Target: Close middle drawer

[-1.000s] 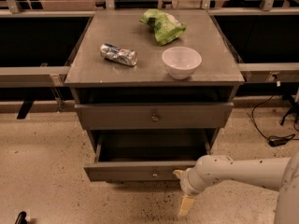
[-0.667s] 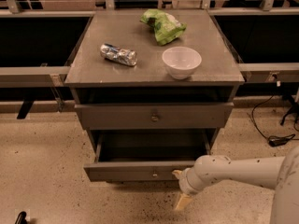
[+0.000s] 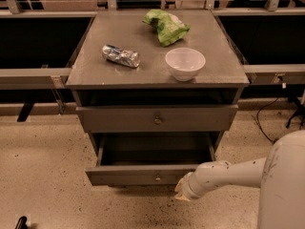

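End effector (image 3: 182, 193), open or closed I cannot tell, is just beside the right lower corner of the middle drawer (image 3: 128, 175), which stays pulled out below the counter (image 3: 95, 75); push not yet begun, I judge.

Light: dim, warm, from overhead; flat grey metal cabinet top (image 3: 95, 73) carries a soft sheen.
Shadows: inside of the open dull-grey middle drawer (image 3: 128, 175) is dark.
Gripper: pale cream gripper (image 3: 183, 192), beside drawer front's right end, underside shaded.
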You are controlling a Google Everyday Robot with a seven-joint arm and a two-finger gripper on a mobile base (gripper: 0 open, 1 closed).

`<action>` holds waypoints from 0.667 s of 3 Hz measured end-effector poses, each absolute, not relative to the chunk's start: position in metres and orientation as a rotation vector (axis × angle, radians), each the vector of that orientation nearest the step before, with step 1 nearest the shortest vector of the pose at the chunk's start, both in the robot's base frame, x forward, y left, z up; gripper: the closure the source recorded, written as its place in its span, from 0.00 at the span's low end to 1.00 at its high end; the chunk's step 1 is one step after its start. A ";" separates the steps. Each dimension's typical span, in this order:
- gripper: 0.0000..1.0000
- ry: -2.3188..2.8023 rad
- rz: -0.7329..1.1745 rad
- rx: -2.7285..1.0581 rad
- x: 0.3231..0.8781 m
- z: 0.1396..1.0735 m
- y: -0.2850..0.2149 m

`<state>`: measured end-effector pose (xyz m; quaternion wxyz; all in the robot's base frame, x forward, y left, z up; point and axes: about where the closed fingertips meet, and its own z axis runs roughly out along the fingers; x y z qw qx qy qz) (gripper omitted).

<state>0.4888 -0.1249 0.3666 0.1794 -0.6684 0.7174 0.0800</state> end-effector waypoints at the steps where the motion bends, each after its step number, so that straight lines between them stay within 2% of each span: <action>1: 0.96 2.031 0.214 -1.872 0.498 0.358 -0.130; 2: 1.00 2.008 0.212 -1.875 0.506 0.353 -0.134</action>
